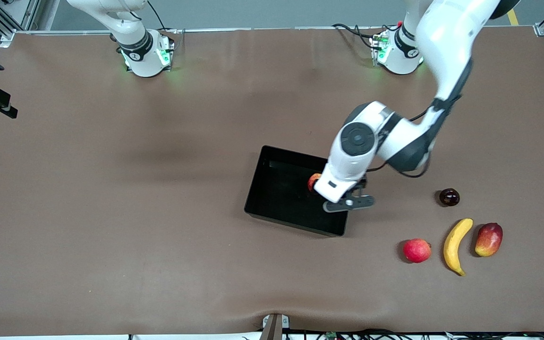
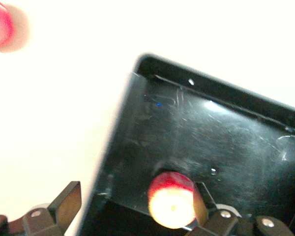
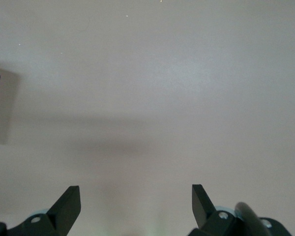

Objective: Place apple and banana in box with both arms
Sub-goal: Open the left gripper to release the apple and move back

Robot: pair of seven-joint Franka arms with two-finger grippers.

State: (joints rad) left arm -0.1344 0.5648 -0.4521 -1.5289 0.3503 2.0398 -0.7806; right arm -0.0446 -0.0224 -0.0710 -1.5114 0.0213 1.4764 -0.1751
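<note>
From my station I saw the right gripper (image 3: pixel 135 204) waiting over bare table, fingers spread wide and empty. The apple (image 1: pixel 313 181) lay in the box (image 1: pixel 272 215) by the wall toward the left arm's end, the left gripper (image 1: pixel 347 200) over it with fingers wide apart, gripping nothing. The banana (image 1: pixel 456 244) lay on the table well apart from the box, toward that same end

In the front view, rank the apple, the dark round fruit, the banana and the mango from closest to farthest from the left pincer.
From the left pincer, open over the box:
1. Apple, in the box right beside the pincer.
2. Dark round fruit, on the table toward the left arm's end.
3. Banana, nearer the camera.
4. Mango, just past the banana.
</note>
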